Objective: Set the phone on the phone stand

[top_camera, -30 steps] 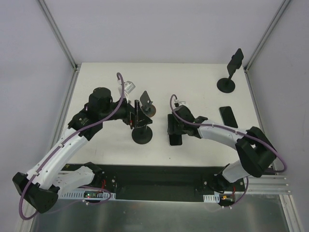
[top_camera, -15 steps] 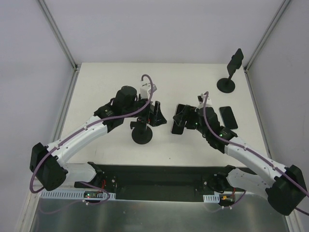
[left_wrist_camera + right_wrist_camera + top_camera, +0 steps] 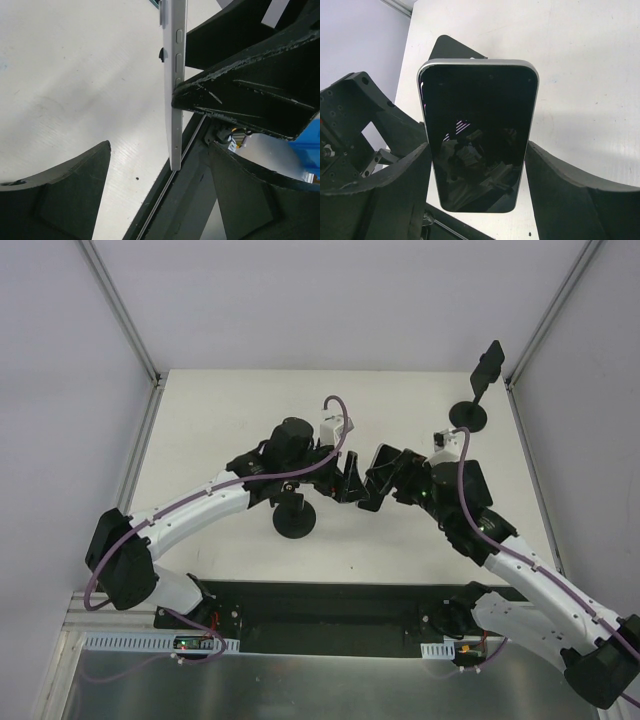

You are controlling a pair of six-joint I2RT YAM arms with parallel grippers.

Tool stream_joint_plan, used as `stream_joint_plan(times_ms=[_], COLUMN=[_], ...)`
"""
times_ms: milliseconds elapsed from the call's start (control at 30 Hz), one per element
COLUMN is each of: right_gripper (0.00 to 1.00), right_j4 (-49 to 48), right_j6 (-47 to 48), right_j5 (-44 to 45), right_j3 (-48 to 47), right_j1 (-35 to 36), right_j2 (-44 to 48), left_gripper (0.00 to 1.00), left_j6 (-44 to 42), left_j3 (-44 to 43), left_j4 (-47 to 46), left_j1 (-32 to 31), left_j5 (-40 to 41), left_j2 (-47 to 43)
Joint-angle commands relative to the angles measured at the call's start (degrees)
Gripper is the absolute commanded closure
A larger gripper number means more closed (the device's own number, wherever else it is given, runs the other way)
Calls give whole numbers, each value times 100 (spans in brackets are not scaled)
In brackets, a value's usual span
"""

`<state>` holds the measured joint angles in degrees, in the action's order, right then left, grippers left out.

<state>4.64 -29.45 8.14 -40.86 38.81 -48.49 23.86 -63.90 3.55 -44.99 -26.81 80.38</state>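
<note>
The phone (image 3: 477,135), dark screen and silver rim, is held off the table, my right gripper (image 3: 477,165) shut on its two long sides. In the left wrist view the phone (image 3: 175,100) shows edge-on, standing between the fingers of my left gripper (image 3: 160,190), which is open with a gap on each side. In the top view both grippers meet at mid-table, left gripper (image 3: 352,483) against right gripper (image 3: 378,480). The phone stand (image 3: 293,523), black with a round base, stands just left of them, its upper part under my left arm.
A second black stand (image 3: 470,416) with a tall post stands at the back right corner. Metal frame posts (image 3: 150,375) run along the white table's (image 3: 230,410) left and right edges. My right arm crosses the table's right half.
My right gripper has lifted the phone off the table and carried it up and back. My left gripper has moved right, away from the stand, around the phone's edge, and has narrowed a little.
</note>
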Motion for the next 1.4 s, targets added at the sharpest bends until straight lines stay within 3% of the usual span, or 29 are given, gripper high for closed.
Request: stream_joint_plan(times_ms=[0, 233, 300, 333, 467, 567, 600, 667, 700, 767, 1033, 1067, 1200, 1367], right_gripper=[99, 100, 99, 99, 99, 73, 52, 32, 14, 2, 1, 3, 25, 32], right_j4=[-201, -192, -192, -192, -209, -254, -132, 245, 343, 571, -85, -435, -710, -1914], right_j6=[-341, -439, -447, -430, -289, -1, 166, 631, 764, 1054, 1496, 1417, 1486, 1293], right_j5=[-14, 152, 118, 109, -128, -452, -541, -760, -761, -1259, -3493, -3799, -4075, -4163], right_j3=[-335, -317, -352, -396, -362, -273, -325, -413, -457, -502, 59, 122, 140, 438], right_j1=[13, 180, 232, 250, 347, 347, 347, 347, 347, 356, 347, 356, 575, 1154], right_j2=[252, 402, 410, 402, 454, 604, 639, 709, 831, 998, 1676, 1607, 1334, 1220], left_gripper=[25, 41, 50, 56, 100, 100, 100, 100, 100, 100, 100, 100, 100, 100], left_j6=[303, 479, 523, 515, 471, 479, 488, 453, 427, 401, 672, 934, 1630, 1894], left_j3=[-333, -448, -448, -457, -440, -282, -220, -19, 52, 262, 1028, 1255, 1836, 1925], left_j4=[-338, -338, -346, -338, -294, -302, -294, -337, -338, -494, -1698, -1935, -3560, -3827], left_j1=[-115, -238, -247, -247, -247, -247, -247, -238, -247, -229, -168, -159, -150, -150], left_j5=[-132, -53, -35, -44, -114, -237, -255, -316, -360, -430, -1615, -1748, -1960, -2004], left_j2=[215, 540, 558, 549, 435, 251, 181, -57, -144, -478, -1858, -1946, -2412, -2518])
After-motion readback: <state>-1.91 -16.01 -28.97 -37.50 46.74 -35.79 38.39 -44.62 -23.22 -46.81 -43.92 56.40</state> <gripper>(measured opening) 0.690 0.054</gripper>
